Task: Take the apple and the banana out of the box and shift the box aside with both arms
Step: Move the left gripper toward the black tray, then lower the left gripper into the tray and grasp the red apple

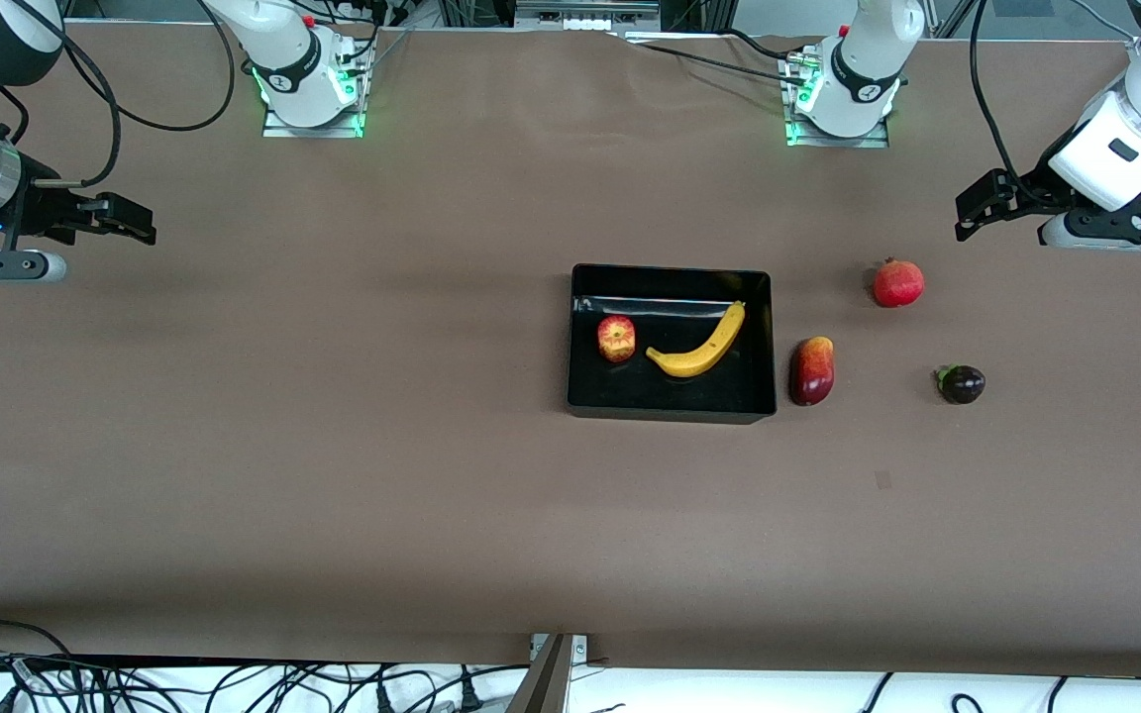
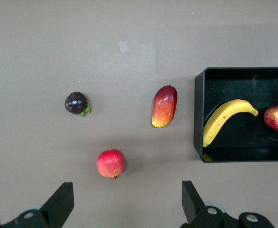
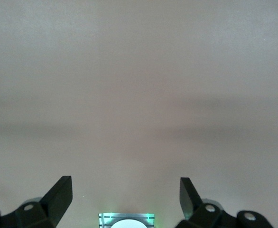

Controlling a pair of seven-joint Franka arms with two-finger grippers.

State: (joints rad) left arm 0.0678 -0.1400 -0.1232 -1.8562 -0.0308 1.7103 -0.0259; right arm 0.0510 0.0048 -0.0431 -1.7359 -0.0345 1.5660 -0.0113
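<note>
The apple (image 1: 616, 339) and banana (image 1: 699, 344) lie in the black box (image 1: 671, 280), well apart from both spread, empty grippers: left gripper (image 1: 972, 210) hangs above the pomegranate (image 1: 898, 283), right gripper (image 1: 130, 220) over bare table.

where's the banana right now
The banana lies inside the black box, beside the apple, toward the left arm's end of it.

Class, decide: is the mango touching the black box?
Apart. The left wrist view shows bare table between the mango and the box wall.
</note>
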